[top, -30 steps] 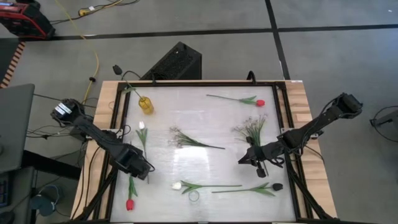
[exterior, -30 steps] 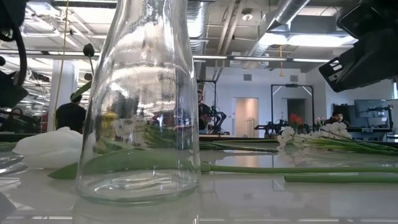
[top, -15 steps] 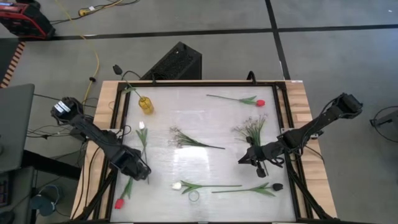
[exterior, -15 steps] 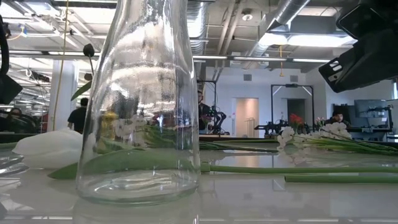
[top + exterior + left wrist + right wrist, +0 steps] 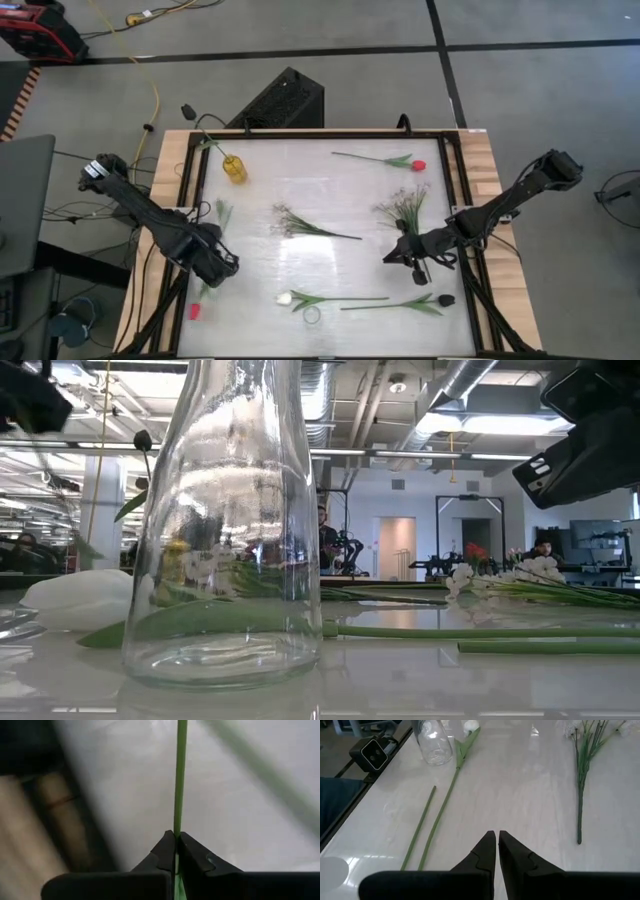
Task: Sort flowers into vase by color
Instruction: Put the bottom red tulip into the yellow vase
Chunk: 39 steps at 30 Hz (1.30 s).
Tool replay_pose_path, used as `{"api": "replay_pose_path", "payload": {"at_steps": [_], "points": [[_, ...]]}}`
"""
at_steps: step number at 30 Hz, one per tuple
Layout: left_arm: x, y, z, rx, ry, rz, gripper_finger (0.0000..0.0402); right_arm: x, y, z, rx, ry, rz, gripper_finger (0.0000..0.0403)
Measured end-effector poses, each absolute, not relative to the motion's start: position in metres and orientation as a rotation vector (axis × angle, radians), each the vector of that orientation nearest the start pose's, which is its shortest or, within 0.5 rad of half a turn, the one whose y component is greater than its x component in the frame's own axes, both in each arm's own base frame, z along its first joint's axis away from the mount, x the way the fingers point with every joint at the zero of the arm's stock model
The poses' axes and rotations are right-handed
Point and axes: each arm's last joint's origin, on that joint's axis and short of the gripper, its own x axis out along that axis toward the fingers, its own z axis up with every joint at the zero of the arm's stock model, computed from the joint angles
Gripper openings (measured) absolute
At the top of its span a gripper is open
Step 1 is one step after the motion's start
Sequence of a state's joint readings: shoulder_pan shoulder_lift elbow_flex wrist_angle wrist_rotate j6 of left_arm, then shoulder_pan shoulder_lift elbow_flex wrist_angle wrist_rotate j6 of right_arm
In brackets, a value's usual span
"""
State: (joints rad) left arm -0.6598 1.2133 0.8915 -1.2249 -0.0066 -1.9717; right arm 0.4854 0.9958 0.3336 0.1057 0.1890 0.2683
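Left hand (image 5: 176,851): clamped on the red tulip (image 5: 195,311) stem, at the worktop (image 5: 330,200) left edge.
Right hand (image 5: 497,845): pinched shut, empty, waiting right of centre.
Technique: raise until the bloom hangs clear, then carry stem-first to a vase without snagging.

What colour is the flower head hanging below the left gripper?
Red; the high view shows it best.

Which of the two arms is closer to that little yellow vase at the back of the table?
Left. Its gripper sits in front of the yellow vase on the same side; the right gripper is across the table.
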Motion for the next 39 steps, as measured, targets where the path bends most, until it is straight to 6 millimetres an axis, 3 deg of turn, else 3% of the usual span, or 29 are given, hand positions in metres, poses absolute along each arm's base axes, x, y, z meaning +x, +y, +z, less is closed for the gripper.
{"api": "replay_pose_path", "payload": {"at_steps": [4,10,16,24,27,34,39], "points": [[0.143,-0.105,0.271,-1.035,1.434,1.013,0.0,0.169,0.083,0.171,0.086,0.562,0.212,0.0051],[0.161,-0.092,0.322,-1.051,1.286,0.82,0.0,0.169,0.083,0.171,0.087,0.561,0.212,0.0051],[0.194,-0.085,0.345,-1.003,1.071,0.449,0.0,0.169,0.083,0.171,0.086,0.562,0.212,0.0051],[0.228,-0.068,0.365,-0.878,0.823,0.104,0.0,0.169,0.083,0.171,0.086,0.563,0.212,0.0051],[0.236,-0.06,0.371,-0.79,0.67,0.155,0.0,0.169,0.083,0.171,0.086,0.563,0.212,0.0051],[0.249,-0.041,0.369,-0.75,0.336,0.458,0.0,0.169,0.083,0.171,0.085,0.563,0.212,0.0051],[0.266,-0.036,0.364,-0.643,0.07,0.384,0.0,0.169,0.083,0.171,0.078,0.562,0.214,0.0051]]}}
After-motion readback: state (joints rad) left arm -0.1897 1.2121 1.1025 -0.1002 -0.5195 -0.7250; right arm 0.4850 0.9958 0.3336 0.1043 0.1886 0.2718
